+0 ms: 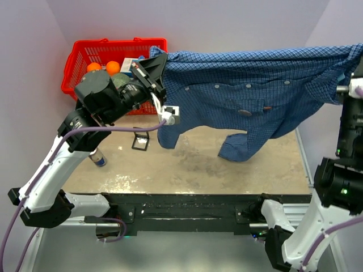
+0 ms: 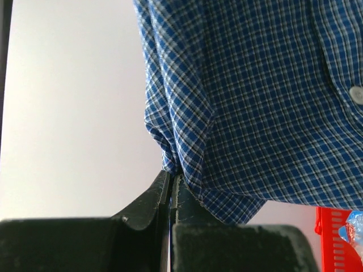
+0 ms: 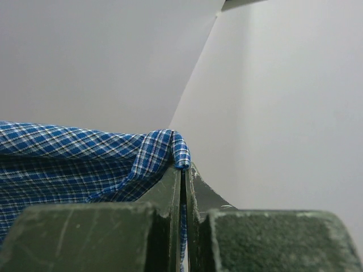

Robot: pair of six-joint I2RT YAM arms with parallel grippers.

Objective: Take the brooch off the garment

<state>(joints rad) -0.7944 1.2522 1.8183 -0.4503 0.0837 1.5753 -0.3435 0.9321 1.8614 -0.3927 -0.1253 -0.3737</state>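
Observation:
The garment [image 1: 255, 85], a blue fine-checked shirt, hangs stretched in the air above the table between my two grippers, front facing the top camera, one sleeve drooping to the table. The brooch [image 1: 245, 112], a small dark spot, sits low on the shirt front below the row of white buttons. My left gripper [image 1: 155, 59] is shut on the shirt's left edge; in the left wrist view [image 2: 172, 175] cloth [image 2: 255, 102] rises from the pinched jaws. My right gripper [image 1: 355, 72] is shut on the right edge, and a cloth fold [image 3: 180, 150] is caught at its tips [image 3: 185, 168].
A red basket [image 1: 85, 54] with orange balls stands at the back left behind the left arm. A small black square frame [image 1: 140, 141] and a small upright bottle [image 1: 99, 158] are on the brown table top [image 1: 193, 164]. Walls close in on both sides.

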